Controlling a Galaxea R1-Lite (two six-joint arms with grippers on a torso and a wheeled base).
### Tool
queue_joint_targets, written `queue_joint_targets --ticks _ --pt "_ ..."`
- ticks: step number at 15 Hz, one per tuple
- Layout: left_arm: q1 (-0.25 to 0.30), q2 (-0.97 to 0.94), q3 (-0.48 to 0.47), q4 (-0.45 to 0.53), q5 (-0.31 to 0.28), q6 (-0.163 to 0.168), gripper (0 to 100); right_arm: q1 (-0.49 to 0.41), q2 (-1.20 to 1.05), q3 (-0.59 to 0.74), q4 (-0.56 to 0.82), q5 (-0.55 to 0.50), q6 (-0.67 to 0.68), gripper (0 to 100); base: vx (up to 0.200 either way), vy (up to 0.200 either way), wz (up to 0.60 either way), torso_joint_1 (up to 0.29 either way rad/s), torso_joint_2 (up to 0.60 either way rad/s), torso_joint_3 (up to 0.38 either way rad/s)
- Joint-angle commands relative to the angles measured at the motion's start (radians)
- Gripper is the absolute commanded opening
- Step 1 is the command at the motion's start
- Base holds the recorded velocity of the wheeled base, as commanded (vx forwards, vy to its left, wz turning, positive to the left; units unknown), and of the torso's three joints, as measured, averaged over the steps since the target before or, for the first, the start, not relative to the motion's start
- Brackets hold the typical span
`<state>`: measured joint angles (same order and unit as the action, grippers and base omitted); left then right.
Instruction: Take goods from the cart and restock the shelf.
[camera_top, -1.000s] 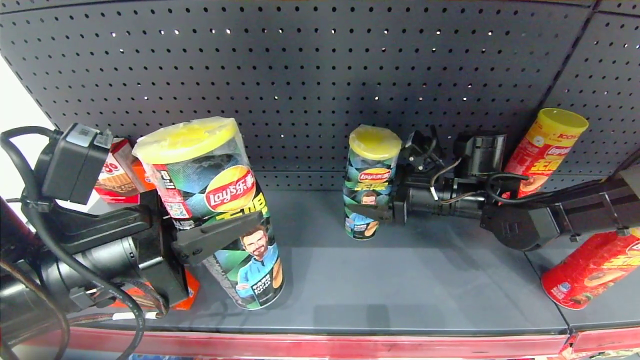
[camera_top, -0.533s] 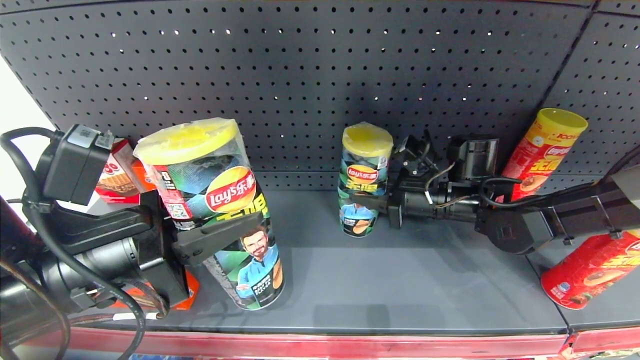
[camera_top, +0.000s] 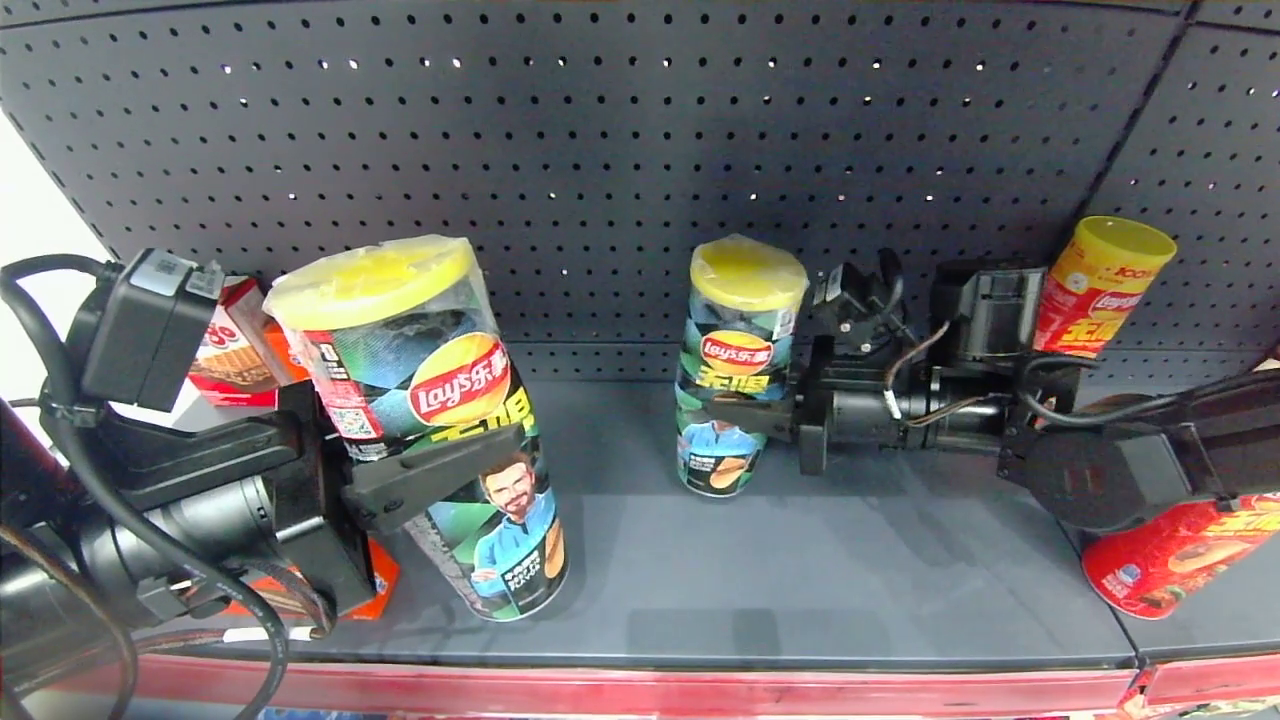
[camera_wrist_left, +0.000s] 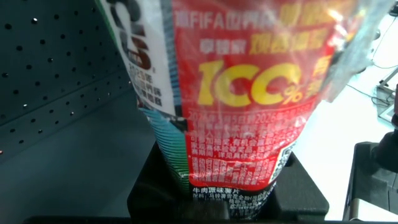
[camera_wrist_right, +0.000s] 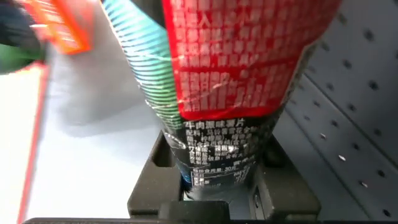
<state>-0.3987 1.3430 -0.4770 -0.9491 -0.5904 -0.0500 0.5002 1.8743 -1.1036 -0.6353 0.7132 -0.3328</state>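
Two green chip cans with yellow lids are in my grippers over the dark shelf (camera_top: 850, 570). My left gripper (camera_top: 400, 480) is shut on the near can (camera_top: 430, 400), which sits tilted at the shelf's front left; its red label panel (camera_wrist_left: 249, 93) shows close up in the left wrist view. My right gripper (camera_top: 770, 420) is shut on the far can (camera_top: 735, 365), held upright near the pegboard at the middle of the shelf. That can's printed side (camera_wrist_right: 230, 93) rises from the jaws in the right wrist view.
A red can (camera_top: 1100, 285) with a yellow lid leans against the pegboard at the right. Another red can (camera_top: 1170, 555) stands upright at the right front. Orange and red snack boxes (camera_top: 235, 345) stand behind my left arm. A red lip (camera_top: 640, 690) edges the shelf front.
My right gripper has closed on the far can. The left arm and its can have stayed still.
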Motion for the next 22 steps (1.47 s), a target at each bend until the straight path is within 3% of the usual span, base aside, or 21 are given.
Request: queue_joint_targets --ticks 1,6,10,22 --pt "0.000 -0.002 0.001 0.000 0.001 -0.001 0 0.034 -0.129 0.085 -0.001 0.005 0.000 0 0.000 0.000 0.00 0.000 0.00 0.000" --pt "0.001 -0.002 0.001 0.001 0.003 -0.001 0 0.097 -0.241 0.280 -0.018 0.000 -0.012 0 0.000 0.000 0.00 0.000 0.00 0.000" --pt "0.001 -0.002 0.000 0.001 0.003 -0.001 0 0.116 -0.195 0.396 -0.175 -0.001 -0.009 0 0.000 0.000 0.00 0.000 0.00 0.000" --pt "0.012 -0.004 0.001 0.000 0.001 -0.005 0 0.093 -0.115 0.398 -0.195 0.002 -0.031 0 0.000 0.000 0.00 0.000 0.00 0.000"
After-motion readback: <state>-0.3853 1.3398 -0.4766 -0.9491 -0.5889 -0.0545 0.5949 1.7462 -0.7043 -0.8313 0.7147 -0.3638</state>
